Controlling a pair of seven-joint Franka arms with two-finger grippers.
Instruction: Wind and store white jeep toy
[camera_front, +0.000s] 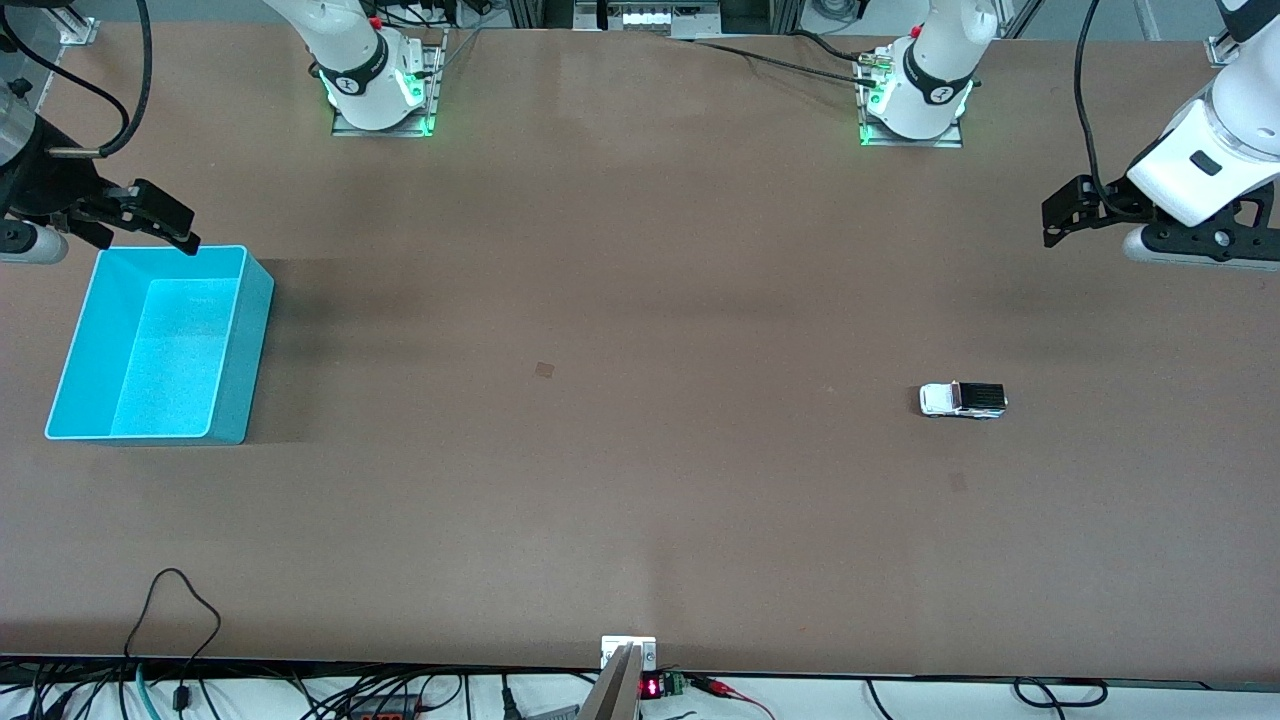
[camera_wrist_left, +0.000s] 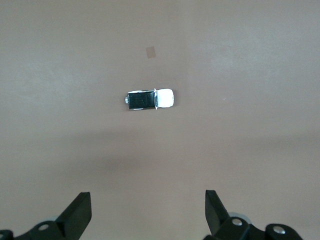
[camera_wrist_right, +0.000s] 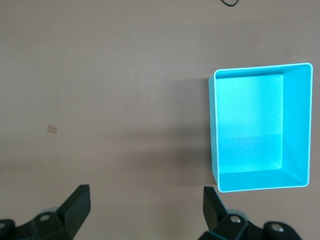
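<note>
White and tiny, the white jeep toy (camera_front: 962, 400) sits on its wheels on the bare brown table (camera_front: 640, 520) toward the left arm's end — at about four o'clock from the table's middle in the front view, with its black roof panel turned toward that end. The cyan bin (camera_front: 160, 345) stands empty at nine o'clock, at the right arm's end, well apart from the toy.

Neither arm has anything. The left gripper (camera_front: 1062, 215) hangs in the air at two o'clock with its fingers (camera_wrist_left: 75, 216) spread wide and released; the toy shows straight ahead of it in the left wrist view. The right gripper (camera_front: 165, 220) waits over the bin's rim nearest the bases, fingers (camera_wrist_right: 76, 209) likewise parted and empty.

Nothing of the task looks done yet. The likely trouble lies in the toy itself — so small and free-rolling that one fingertip landing first could shove it away or spin it, and a pinch across the roof may slip. Once wound, it could also run off if let go before it is inside the bin.
</note>
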